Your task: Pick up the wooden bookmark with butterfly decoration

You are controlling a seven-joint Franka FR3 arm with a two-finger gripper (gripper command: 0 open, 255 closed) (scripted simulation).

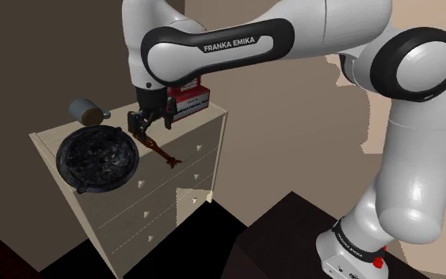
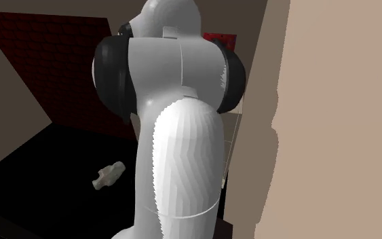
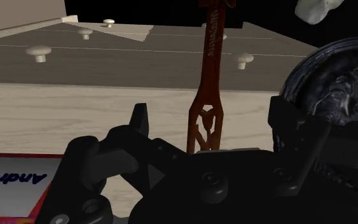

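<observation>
Bookmark point(image 1: 159, 150) and end effector point(image 1: 148, 124) at a pale wood-grained dresser point(image 1: 205, 120). We see the bookmark as a slim reddish-brown strip with an openwork cut-out at the end nearer the end effector. It runs from directly under the end effector out across the dresser's front edge, so its far end shows against the knobbed drawer fronts point(image 1: 154, 202). We cannot tell whether it rests on the dresser's top or hangs clear of it, nor whether the end effector is clamped on it or released. On the shoulder view's left of the bookmark lies a round black ornamented dish point(image 1: 98, 158), and beyond that a grey cylindrical vessel point(image 1: 86, 111) on its side. A red-and-white book point(image 1: 189, 99) lies just behind the end effector. In the second exterior view the white arm point(image 2: 176, 136) stands in the foreground, and a pale lumpy object point(image 2: 108, 175) lies on the dark floor point(image 2: 40, 156).
</observation>
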